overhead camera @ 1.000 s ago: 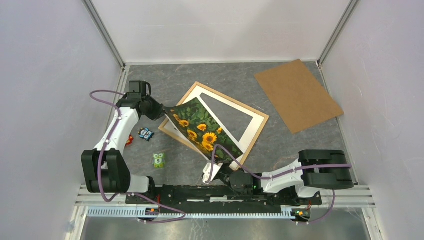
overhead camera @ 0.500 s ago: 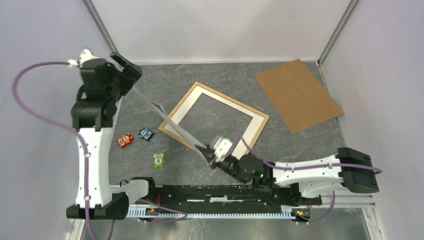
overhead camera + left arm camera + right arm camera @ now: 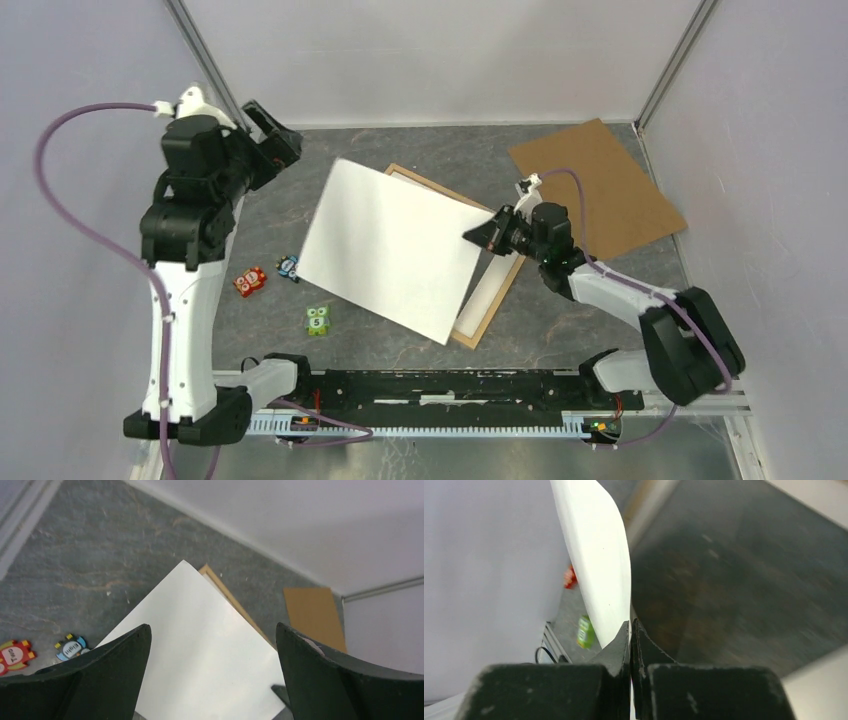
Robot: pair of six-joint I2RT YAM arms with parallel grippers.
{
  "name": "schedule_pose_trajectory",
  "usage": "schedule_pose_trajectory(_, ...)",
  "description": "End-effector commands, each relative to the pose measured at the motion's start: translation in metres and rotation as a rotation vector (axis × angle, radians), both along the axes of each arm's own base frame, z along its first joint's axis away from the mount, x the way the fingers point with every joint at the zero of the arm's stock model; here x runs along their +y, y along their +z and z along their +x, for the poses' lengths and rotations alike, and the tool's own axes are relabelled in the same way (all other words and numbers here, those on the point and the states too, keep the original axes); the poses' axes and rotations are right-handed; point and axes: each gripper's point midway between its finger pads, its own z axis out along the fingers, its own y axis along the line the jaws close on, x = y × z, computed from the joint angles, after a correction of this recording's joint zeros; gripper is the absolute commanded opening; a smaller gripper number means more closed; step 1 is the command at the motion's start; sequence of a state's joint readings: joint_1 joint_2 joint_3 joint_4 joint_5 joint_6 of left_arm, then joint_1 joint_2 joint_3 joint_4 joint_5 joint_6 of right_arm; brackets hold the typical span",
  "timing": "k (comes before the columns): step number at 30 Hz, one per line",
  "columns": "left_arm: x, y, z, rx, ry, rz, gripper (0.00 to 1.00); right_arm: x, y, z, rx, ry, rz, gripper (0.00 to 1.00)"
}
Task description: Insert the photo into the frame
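Observation:
The photo (image 3: 390,250) hangs over the frame (image 3: 492,297) with its plain white back up, hiding most of the frame. My right gripper (image 3: 487,234) is shut on the photo's right edge; in the right wrist view the white sheet (image 3: 599,560) runs out from between the closed fingers of the right gripper (image 3: 630,622). My left gripper (image 3: 275,140) is raised at the back left, open and apart from the photo. In the left wrist view the left gripper (image 3: 212,626) is spread wide above the white sheet (image 3: 200,645), with a strip of the frame (image 3: 225,592) beyond it.
A brown backing board (image 3: 595,190) lies at the back right. Three small toys sit left of the photo: a red one (image 3: 250,282), a blue one (image 3: 288,266) partly under the sheet, and a green one (image 3: 318,320). Walls close in the back and sides.
The left gripper opened, let go of the photo and rose to the back left. The right gripper swung from the near edge toward the back, turning the photo white side up over the frame.

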State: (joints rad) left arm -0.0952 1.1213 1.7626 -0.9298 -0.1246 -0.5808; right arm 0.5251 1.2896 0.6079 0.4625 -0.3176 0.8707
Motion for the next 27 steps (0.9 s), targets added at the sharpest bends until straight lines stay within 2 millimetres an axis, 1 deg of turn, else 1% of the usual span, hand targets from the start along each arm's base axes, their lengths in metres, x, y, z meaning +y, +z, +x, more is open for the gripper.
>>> schedule_pose_trajectory(1,-0.033,-0.035,0.02,0.055,-0.178,0.006,1.0,-0.022,-0.067,-0.019,0.285,0.115,-0.005,0.0)
schedule_pose_trajectory(2,-0.036,-0.041,0.022,0.067,-0.19,0.004,1.0,-0.029,-0.078,-0.016,0.3,0.105,-0.034,0.0)
schedule_pose_trajectory(4,-0.042,-0.053,0.025,0.09,-0.217,-0.002,1.0,-0.041,-0.092,-0.009,0.305,0.079,-0.065,0.0)
schedule_pose_trajectory(8,-0.056,-0.074,0.034,0.113,-0.26,-0.017,1.0,-0.056,-0.104,0.001,0.307,0.021,-0.093,0.0)
schedule_pose_trajectory(10,-0.063,-0.084,0.038,0.129,-0.273,-0.023,1.0,-0.064,-0.106,0.007,0.308,-0.026,-0.093,0.0)
schedule_pose_trajectory(12,-0.072,-0.094,0.045,0.151,-0.295,-0.023,1.0,-0.066,-0.106,0.012,0.31,-0.041,-0.089,0.0)
schedule_pose_trajectory(14,-0.079,-0.102,0.05,0.166,-0.309,-0.018,1.0,-0.068,-0.105,0.016,0.31,-0.051,-0.086,0.0)
schedule_pose_trajectory(16,-0.086,-0.108,0.056,0.177,-0.325,-0.011,1.0,-0.075,-0.104,0.022,0.3,-0.078,-0.085,0.0)
schedule_pose_trajectory(18,-0.089,-0.115,0.061,0.193,-0.329,0.006,1.0,-0.078,-0.104,0.025,0.294,-0.092,-0.089,0.0)
schedule_pose_trajectory(23,-0.09,-0.134,0.07,0.214,-0.328,0.06,1.0,-0.088,-0.107,0.031,0.298,-0.133,-0.097,0.0)
schedule_pose_trajectory(25,-0.089,-0.142,0.072,0.227,-0.321,0.08,1.0,-0.092,-0.109,0.035,0.298,-0.15,-0.1,0.0)
schedule_pose_trajectory(27,-0.09,-0.151,0.072,0.238,-0.327,0.094,1.0,-0.091,-0.109,0.038,0.3,-0.151,-0.099,0.0)
